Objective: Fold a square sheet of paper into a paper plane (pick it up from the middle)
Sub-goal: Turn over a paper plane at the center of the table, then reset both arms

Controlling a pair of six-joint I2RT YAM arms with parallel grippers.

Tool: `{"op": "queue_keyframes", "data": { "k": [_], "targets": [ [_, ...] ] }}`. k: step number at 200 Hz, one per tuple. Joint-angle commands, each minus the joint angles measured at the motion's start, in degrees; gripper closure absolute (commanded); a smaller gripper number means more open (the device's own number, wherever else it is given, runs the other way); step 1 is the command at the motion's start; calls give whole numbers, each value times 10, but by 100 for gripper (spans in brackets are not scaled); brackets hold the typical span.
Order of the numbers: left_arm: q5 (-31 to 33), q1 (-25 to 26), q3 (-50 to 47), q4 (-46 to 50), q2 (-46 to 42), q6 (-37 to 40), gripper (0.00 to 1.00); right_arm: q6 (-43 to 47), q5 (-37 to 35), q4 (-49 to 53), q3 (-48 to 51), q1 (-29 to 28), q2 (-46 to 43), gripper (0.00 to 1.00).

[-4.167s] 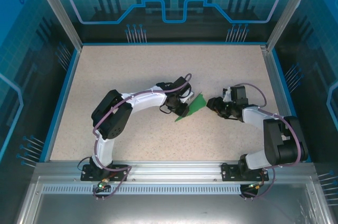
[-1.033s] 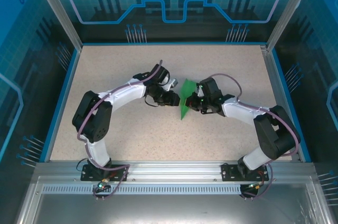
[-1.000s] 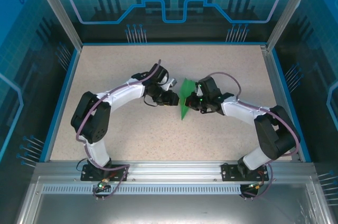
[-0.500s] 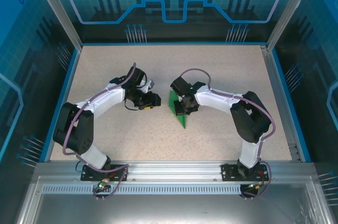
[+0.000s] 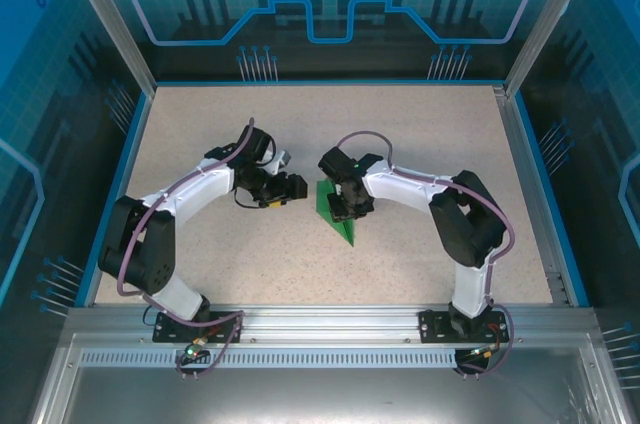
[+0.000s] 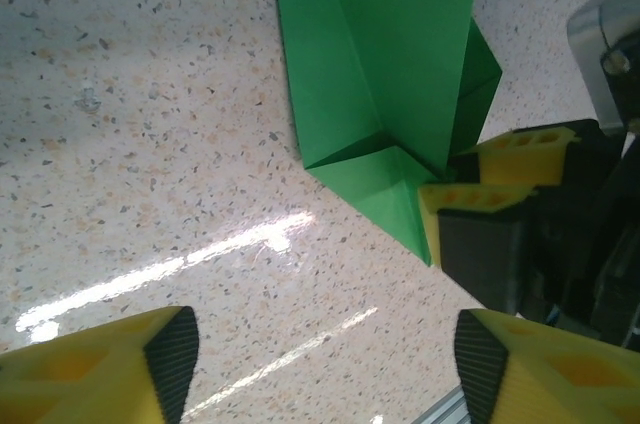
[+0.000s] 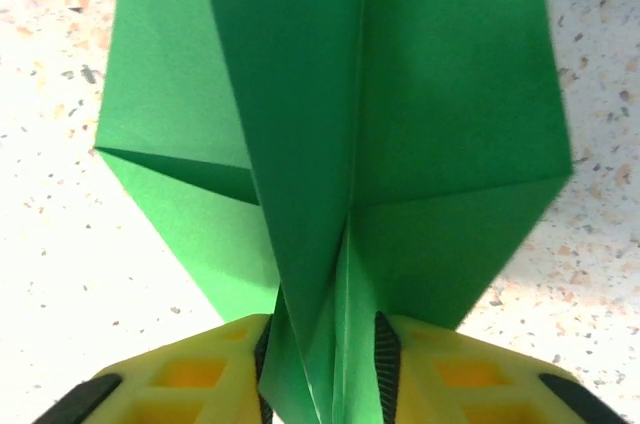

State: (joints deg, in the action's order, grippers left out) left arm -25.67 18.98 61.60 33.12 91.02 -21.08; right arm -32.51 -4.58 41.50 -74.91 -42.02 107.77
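Speckled table (image 5: 200, 124), paper plane (image 5: 326, 202) between parted right jaws

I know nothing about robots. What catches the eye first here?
The bright green paper, folded into a pointed dart shape, stands out at the middle of the speckled tabletop. The right gripper is opening its yellow fingers around the centre ridge, while the left gripper hangs open just beside it.

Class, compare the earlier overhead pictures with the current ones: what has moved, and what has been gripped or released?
The left gripper has drawn back to the left, away from the green paper, and is open. The right gripper came in from the right, closed on the paper's centre fold, shifted the paper slightly left and is now opening. The paper remains near the middle of the table.
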Motion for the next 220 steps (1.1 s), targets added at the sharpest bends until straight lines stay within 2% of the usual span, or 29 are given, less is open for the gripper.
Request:
{"op": "queue_keyframes", "data": {
  "k": [1,29,38,66,89,116,144,184,211,220],
  "targets": [
    [-9,-5,2,-8,-30,-1,26,8,-5,31,-17,-5,-50,62],
    [35,-6,18,-13,-35,2,21,26,7,37,-10,12,-106,53],
    [55,-6,21,-21,-37,1,15,36,10,34,0,21,-126,51],
    [167,-6,27,-47,-41,23,2,83,33,-4,57,66,-198,48],
    [270,-8,6,-98,-45,52,1,141,29,-92,134,107,-267,41],
    [355,-33,-50,-188,-54,83,1,193,-12,-219,251,152,-367,24],
    [372,-84,-97,-268,-47,96,1,220,-36,-338,364,218,-455,13],
    [357,-135,-122,-330,-54,97,1,253,-103,-430,452,299,-488,1],
    [370,-155,-140,-374,-47,125,1,291,-77,-503,493,353,-500,1],
    [355,-167,-134,-366,-41,117,1,296,-69,-529,508,369,-494,1]
  ]
}}
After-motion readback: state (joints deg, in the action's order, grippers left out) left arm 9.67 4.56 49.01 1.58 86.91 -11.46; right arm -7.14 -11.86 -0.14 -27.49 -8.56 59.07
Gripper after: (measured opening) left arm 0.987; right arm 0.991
